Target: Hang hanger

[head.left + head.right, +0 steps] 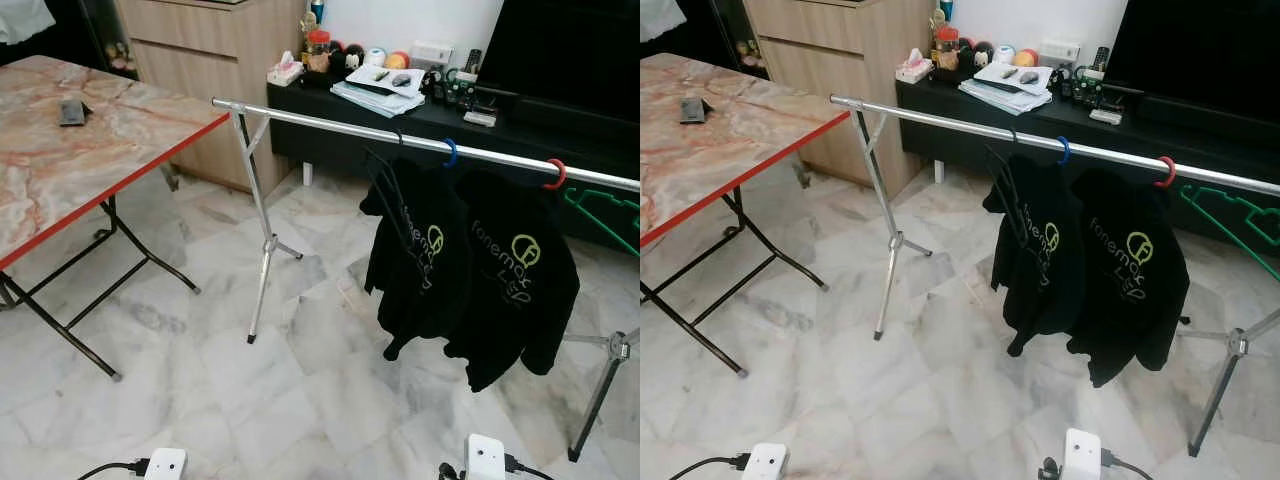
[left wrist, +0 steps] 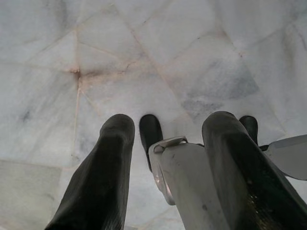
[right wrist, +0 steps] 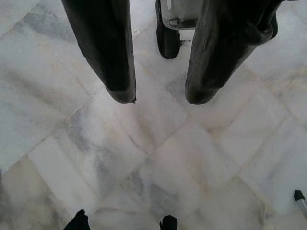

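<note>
Hanging low over the floor, the left gripper (image 2: 165, 127) and the right gripper (image 3: 160, 96) each hold their two long, matte black fingers apart with nothing between them, pointing down at polished white marble tiles (image 1: 200, 390) veined with grey. Farther out stands a shiny metal clothes rail (image 1: 330, 122), a thin round tube on slender splayed legs, running from near the table's corner off toward the right edge of the head views. Near the rail's middle hang a thin black wire hanger (image 1: 385, 190), then a blue-hooked hanger (image 1: 451, 152) and a red-hooked hanger (image 1: 555, 175), each of the latter two carrying a soft black hoodie (image 1: 515, 290) printed with yellow-green lettering. A green plastic hanger (image 1: 605, 215) shows behind the rail at its right end. To the left is a folding table (image 1: 90, 140) with a glossy pink marbled top, red edge and thin black crossed legs; a small dark remote (image 1: 72, 111) lies on it. Behind the rail, a low black TV console (image 1: 330, 125) carries papers and small clutter, beside a light wooden drawer cabinet (image 1: 215, 50).
</note>
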